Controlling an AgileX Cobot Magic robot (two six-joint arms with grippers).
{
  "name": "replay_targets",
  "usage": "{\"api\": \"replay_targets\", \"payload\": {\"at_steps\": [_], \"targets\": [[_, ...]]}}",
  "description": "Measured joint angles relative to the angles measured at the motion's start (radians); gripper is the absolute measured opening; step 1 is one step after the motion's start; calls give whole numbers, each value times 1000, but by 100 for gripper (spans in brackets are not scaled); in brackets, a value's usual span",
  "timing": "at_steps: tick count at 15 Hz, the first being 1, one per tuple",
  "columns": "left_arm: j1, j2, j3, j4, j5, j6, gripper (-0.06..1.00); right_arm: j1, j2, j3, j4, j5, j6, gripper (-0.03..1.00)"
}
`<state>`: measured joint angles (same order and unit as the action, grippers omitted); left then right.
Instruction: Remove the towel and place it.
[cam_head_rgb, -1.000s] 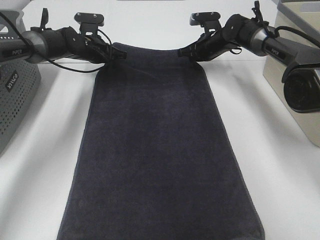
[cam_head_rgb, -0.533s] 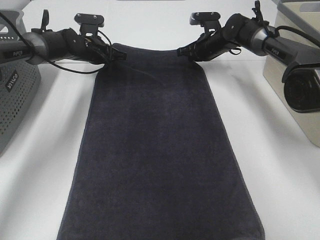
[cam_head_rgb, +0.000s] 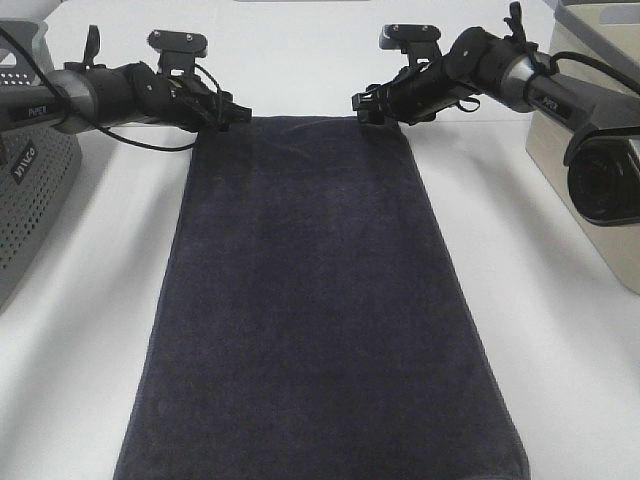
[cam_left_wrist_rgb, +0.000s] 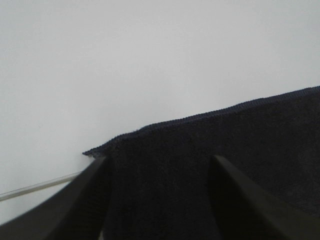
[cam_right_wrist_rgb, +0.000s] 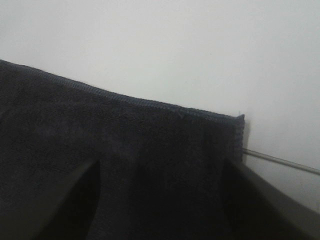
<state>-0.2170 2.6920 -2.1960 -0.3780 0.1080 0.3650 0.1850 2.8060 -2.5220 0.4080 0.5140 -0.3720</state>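
The towel (cam_head_rgb: 320, 300) is a long near-black terry cloth lying flat on the white table (cam_head_rgb: 560, 360), running from the far middle to the near edge of the exterior view. My left gripper (cam_head_rgb: 222, 112) hovers at its far left corner, jaws open, nothing pinched. My right gripper (cam_head_rgb: 365, 104) sits at the far right corner, also open. In the left wrist view the towel's hemmed corner (cam_left_wrist_rgb: 150, 135) lies below the spread gripper (cam_left_wrist_rgb: 159, 167). In the right wrist view, the towel's other corner (cam_right_wrist_rgb: 210, 125) lies below the wide-open gripper (cam_right_wrist_rgb: 160, 170).
A grey perforated basket (cam_head_rgb: 30, 190) stands at the left table edge. A beige bin (cam_head_rgb: 590, 140) stands at the right, behind the right arm's base. Bare white table flanks the towel on both sides.
Both grippers have opened and let go of the towel's far corners. The far hem, held raised before, now lies straight and flat on the table.
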Motion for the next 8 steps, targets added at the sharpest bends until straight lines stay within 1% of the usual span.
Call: {"api": "replay_targets", "payload": {"at_steps": [2, 3, 4, 7, 8], "targets": [[0, 0, 0, 0, -1, 0, 63, -3, 0, 0, -11, 1, 0, 71], [0, -1, 0, 0, 3, 0, 64, -8, -2, 0, -12, 12, 1, 71], [0, -10, 0, 4, 28, 0, 65, -15, -11, 0, -13, 41, 4, 72], [0, -82, 0, 33, 193, 0, 66, -30, -88, 0, -15, 153, 27, 72], [0, -129, 0, 44, 296, 0, 68, -31, -139, 0, -15, 221, 41, 73]]}}
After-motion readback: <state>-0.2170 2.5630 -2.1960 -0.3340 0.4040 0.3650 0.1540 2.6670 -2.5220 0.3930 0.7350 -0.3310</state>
